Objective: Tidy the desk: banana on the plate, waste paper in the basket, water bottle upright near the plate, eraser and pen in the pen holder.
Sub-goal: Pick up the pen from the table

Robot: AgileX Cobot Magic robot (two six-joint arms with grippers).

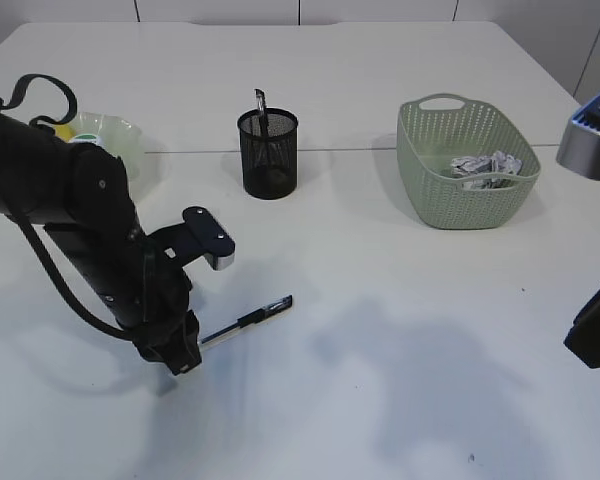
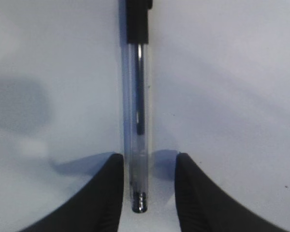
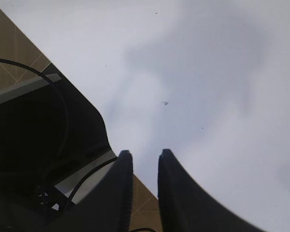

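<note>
A clear pen (image 1: 248, 320) with a black cap lies slanted on the white desk (image 1: 380, 330). My left gripper (image 1: 180, 362) is down at its near end. In the left wrist view the pen (image 2: 136, 111) runs between the fingers of this gripper (image 2: 147, 157), which is open; the left finger is against the barrel and the right one stands apart. The black mesh pen holder (image 1: 268, 152) holds another pen. Waste paper (image 1: 487, 165) lies in the green basket (image 1: 467, 200). The plate (image 1: 120, 135) shows a bit of yellow banana (image 1: 65, 131) behind my arm. The right gripper (image 3: 145, 154) hangs open and empty. Bottle and eraser are not visible.
A seam crosses the desk behind the pen holder. My left arm (image 1: 80, 210) covers the left part of the desk and part of the plate. Parts of the right arm (image 1: 592, 140) show at the right edge, beyond the basket.
</note>
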